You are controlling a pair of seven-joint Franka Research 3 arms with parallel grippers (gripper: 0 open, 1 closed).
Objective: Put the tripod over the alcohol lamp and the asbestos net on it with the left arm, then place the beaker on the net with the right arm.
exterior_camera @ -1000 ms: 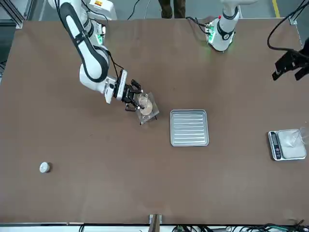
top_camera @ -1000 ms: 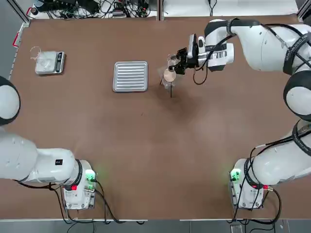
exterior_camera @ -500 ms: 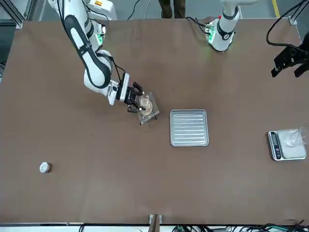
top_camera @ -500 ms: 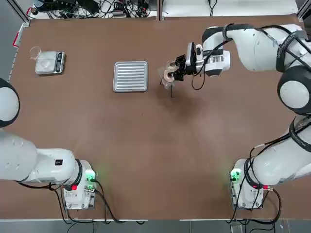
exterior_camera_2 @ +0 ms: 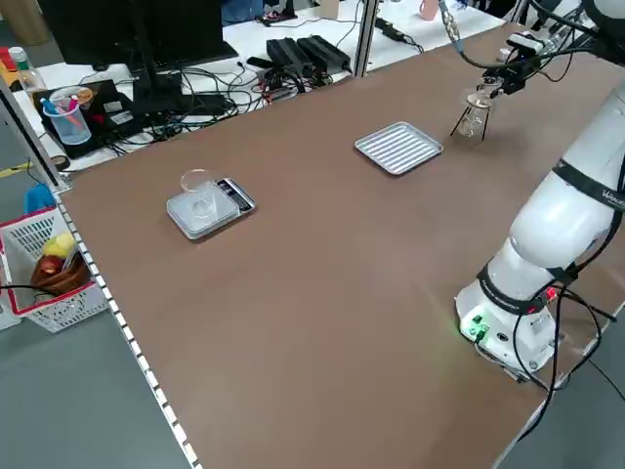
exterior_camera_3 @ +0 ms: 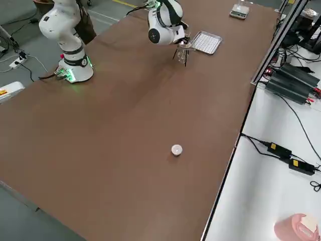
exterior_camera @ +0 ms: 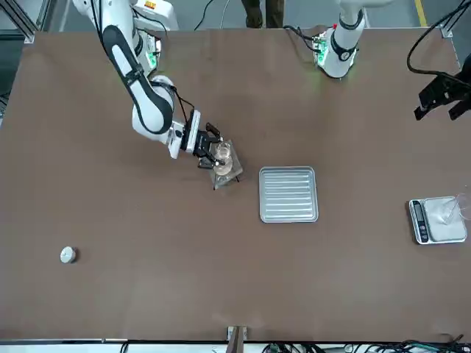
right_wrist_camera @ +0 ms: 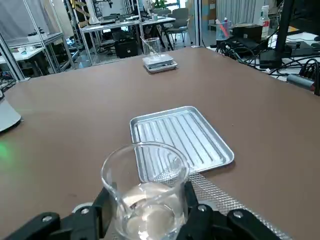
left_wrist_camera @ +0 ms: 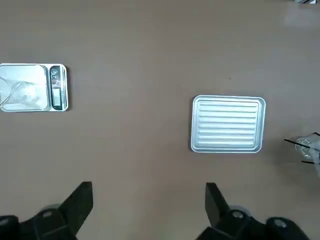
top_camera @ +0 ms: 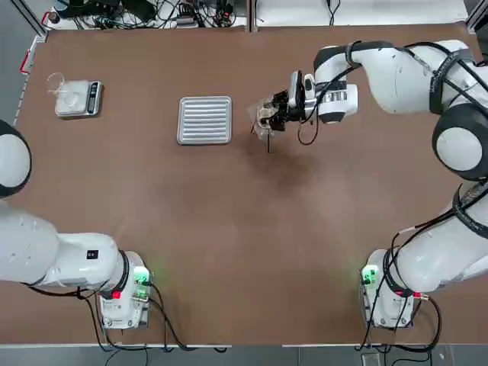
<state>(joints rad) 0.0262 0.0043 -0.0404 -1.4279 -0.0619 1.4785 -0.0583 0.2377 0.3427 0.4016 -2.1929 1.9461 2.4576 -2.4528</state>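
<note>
Figure: beaker placement, right arm at work. The beaker (right_wrist_camera: 146,192) is a small, open-topped cylinder of clear glass with some liquid in its bottom; judge it light, rigid, smooth-walled and breakable. You hold it by its side wall, low down, with the right gripper (right_wrist_camera: 147,210) and its jaws clamped on the glass. That low grip should suit it, since it leaves the rim free and keeps the cup upright, though firm pressure on thin glass carries a risk of slip or crack.

In the top view the right gripper (top_camera: 276,111) reaches in level from the right arm (top_camera: 396,72), wrist bent sideways, bringing the beaker over the asbestos net (right_wrist_camera: 220,197). The net already lies on the tripod (top_camera: 263,131), whose thin black legs stand on the tabletop (top_camera: 229,229) just beside the ribbed tray (top_camera: 205,120). The alcohol lamp beneath is too small to make out. Whether the beaker's base touches the mesh cannot be told.

The left gripper (left_wrist_camera: 150,205) hangs high over the near tabletop, jaws wide apart and empty, looking down on the tray and the scale (left_wrist_camera: 33,87).
</note>
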